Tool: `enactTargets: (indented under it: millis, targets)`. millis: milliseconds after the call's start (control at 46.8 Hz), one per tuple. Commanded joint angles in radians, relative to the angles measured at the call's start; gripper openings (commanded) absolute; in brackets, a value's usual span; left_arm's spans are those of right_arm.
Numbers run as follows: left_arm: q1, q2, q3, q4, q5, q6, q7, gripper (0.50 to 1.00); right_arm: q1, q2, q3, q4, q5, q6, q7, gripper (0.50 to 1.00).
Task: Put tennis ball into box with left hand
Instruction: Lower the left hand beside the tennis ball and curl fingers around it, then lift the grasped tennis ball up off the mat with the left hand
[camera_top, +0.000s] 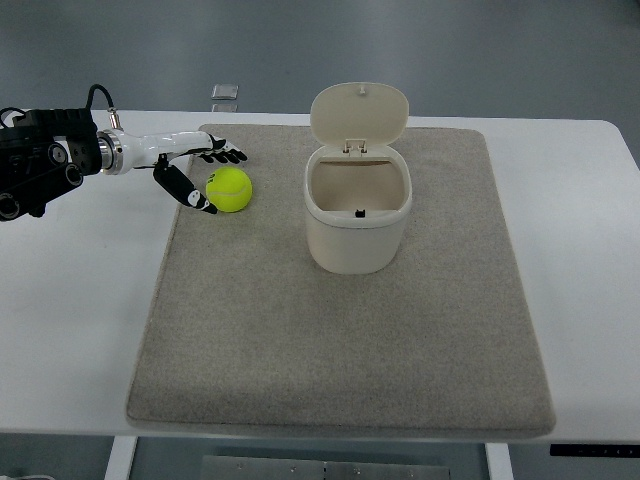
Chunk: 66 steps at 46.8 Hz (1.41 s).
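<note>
While my left hand reaches in over the left edge of the grey, rectangular felt mat, its fingers are spread and it holds nothing. Just beside it, toward the mat's middle, lies the fuzzy yellow-green tennis ball; my thumb tip looks to be touching the ball's left side, though I cannot be sure from this steep angle, and my other fingers stretch past above it without closing. Being round, the ball has no long axis or heading to tell. It sits near the mat's far left corner. To its right, well apart, stands the cream plastic box, its hinged lid tipped upright at the far side. Under the mat is a white table, with grey floor beyond.
</note>
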Motion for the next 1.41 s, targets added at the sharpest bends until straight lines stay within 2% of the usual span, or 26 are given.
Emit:
enactTargets:
  millis: [0, 363, 726, 1068, 1196, 1389]
  targets:
    - [0.000, -0.005, -0.001, 0.000, 0.000, 0.002, 0.000, 0.906, -0.001, 0.000, 0.000, 0.000, 0.000, 0.000, 0.000, 0.901]
    - [0.025, -0.019, -0.006, 0.004, 0.000, 0.013, 0.000, 0.906, -0.001, 0.000, 0.000, 0.000, 0.000, 0.000, 0.000, 0.901]
    - [0.028, -0.033, -0.004, 0.004, 0.000, 0.028, 0.000, 0.861, -0.001, 0.000, 0.000, 0.000, 0.000, 0.000, 0.000, 0.901]
    - [0.046, -0.041, -0.003, 0.014, 0.001, 0.054, 0.000, 0.855, -0.001, 0.000, 0.000, 0.000, 0.000, 0.000, 0.000, 0.901]
    - [0.046, -0.041, -0.001, 0.015, 0.018, 0.059, -0.006, 0.831, -0.001, 0.000, 0.000, 0.000, 0.000, 0.000, 0.000, 0.901]
    - [0.046, -0.042, -0.011, 0.015, 0.054, 0.068, -0.015, 0.823, -0.001, 0.000, 0.000, 0.000, 0.000, 0.000, 0.000, 0.901]
